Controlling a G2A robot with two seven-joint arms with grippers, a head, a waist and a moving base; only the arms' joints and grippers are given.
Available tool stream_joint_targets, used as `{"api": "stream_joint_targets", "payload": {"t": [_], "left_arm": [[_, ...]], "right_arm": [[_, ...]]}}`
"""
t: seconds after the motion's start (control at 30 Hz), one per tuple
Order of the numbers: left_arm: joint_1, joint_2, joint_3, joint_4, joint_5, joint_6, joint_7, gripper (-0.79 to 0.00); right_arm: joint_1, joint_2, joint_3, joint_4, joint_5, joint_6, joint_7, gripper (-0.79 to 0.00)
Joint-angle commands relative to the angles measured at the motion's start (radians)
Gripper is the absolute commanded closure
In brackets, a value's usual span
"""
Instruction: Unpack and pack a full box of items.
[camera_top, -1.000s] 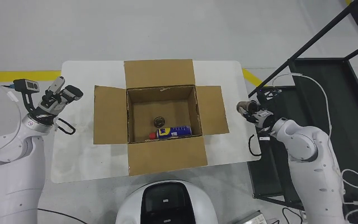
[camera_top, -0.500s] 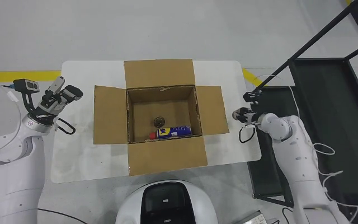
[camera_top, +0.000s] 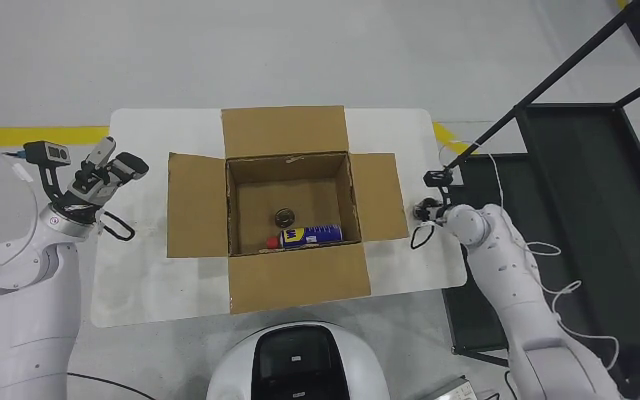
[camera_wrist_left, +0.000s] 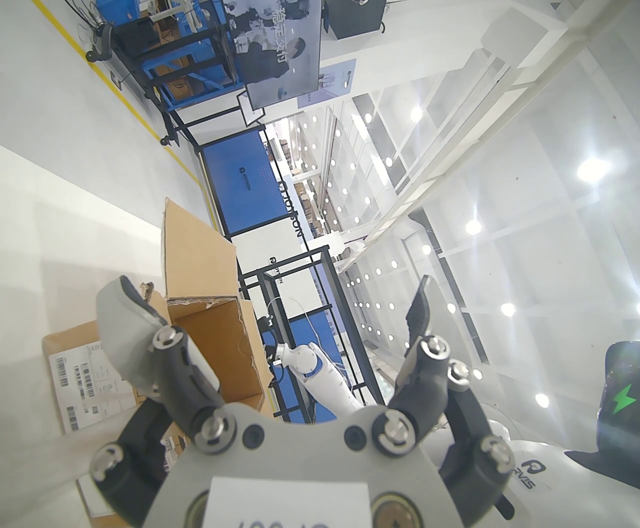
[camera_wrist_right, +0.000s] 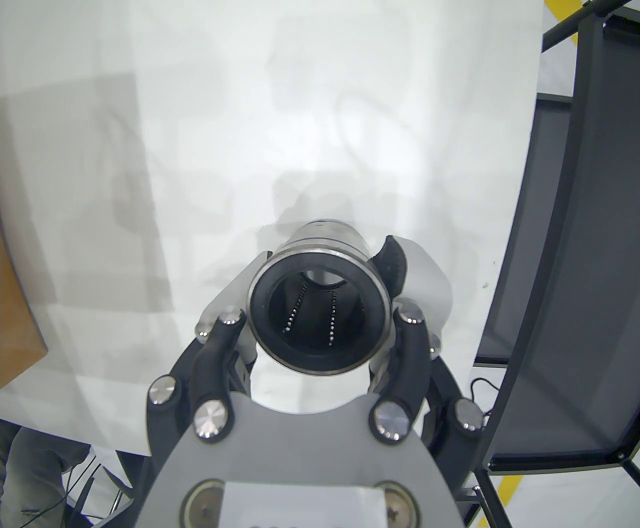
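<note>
Closest in, my right hand (camera_wrist_right: 320, 280) is clamped on a metal bearing sleeve (camera_wrist_right: 320, 315). The fingers press its sides, and the open bore faces the wrist camera with rows of tiny balls inside. The hand hangs over the white table (camera_wrist_right: 300, 100) at its right edge, just beside the right flap of the cardboard box (camera_top: 298, 275). I cannot tell whether the sleeve touches the table.

My left hand (camera_wrist_left: 272, 300) has its fingers spread wide with nothing between them. It is up by the table's left edge, well apart from the box.

Moving out, the box sits mid-table with all four flaps folded outward. Inside, a blue and yellow spray can (camera_top: 310, 236) lies on its side against the near wall, red cap to the left. Just beyond it, not touching, sits a small dark round piece (camera_top: 284, 215).

Off to the right, a black rack (camera_top: 570, 160) stands beside the table.
</note>
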Motion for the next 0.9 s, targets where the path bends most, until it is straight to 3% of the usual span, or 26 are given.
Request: {"api": "stream_joint_targets", "payload": {"t": [0.0, 0.03, 0.07, 0.23, 0.43, 0.7, 0.87], "left_arm": [[0.0, 0.0, 0.0, 0.0, 0.0, 0.0, 0.0, -0.785], [0.0, 0.0, 0.0, 0.0, 0.0, 0.0, 0.0, -0.785], [0.0, 0.0, 0.0, 0.0, 0.0, 0.0, 0.0, -0.785], [0.0, 0.0, 0.0, 0.0, 0.0, 0.0, 0.0, -0.785], [0.0, 0.0, 0.0, 0.0, 0.0, 0.0, 0.0, -0.785], [0.0, 0.0, 0.0, 0.0, 0.0, 0.0, 0.0, -0.785], [0.0, 0.0, 0.0, 0.0, 0.0, 0.0, 0.0, -0.785]], "right_arm": [[0.001, -0.001, -0.003, 0.007, 0.008, -0.003, -0.01, -0.062], [0.002, -0.001, -0.004, 0.009, 0.008, -0.004, -0.012, -0.369], [0.002, -0.001, -0.005, 0.011, 0.01, -0.004, -0.014, -0.785], [-0.017, 0.003, 0.009, -0.019, 0.025, -0.006, -0.03, -0.785], [-0.108, 0.018, 0.064, -0.182, 0.018, 0.018, -0.05, -0.785], [-0.315, 0.039, 0.184, -0.584, -0.035, 0.111, -0.091, -0.785], [-0.411, 0.044, 0.222, -0.837, -0.059, 0.075, -0.135, -0.785]]}}
